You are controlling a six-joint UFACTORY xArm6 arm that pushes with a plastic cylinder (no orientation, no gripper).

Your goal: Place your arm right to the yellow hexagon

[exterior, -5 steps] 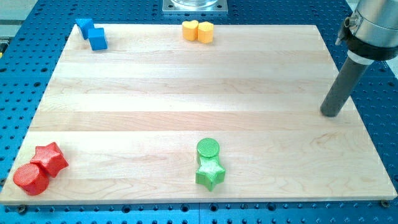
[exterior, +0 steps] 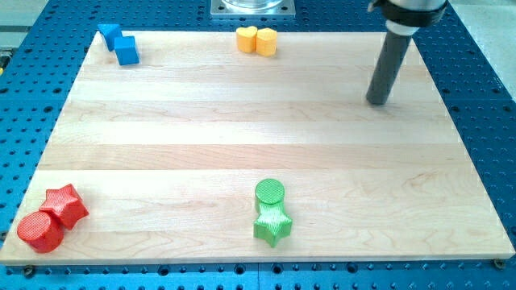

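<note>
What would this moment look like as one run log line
task: arm right of yellow hexagon | my tip: to its right and lower in view, apart | touching: nothing | status: not yet beside it

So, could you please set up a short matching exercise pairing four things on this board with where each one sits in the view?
Things:
1. red star
2. yellow hexagon
3. green cylinder
4. my tip

Places:
A. top edge, near the middle
B. bottom left corner
C. upper right, well to the right of the yellow blocks
D. bottom, near the middle

Pairs: 1-B, 2-A, 3-D, 4-C
</note>
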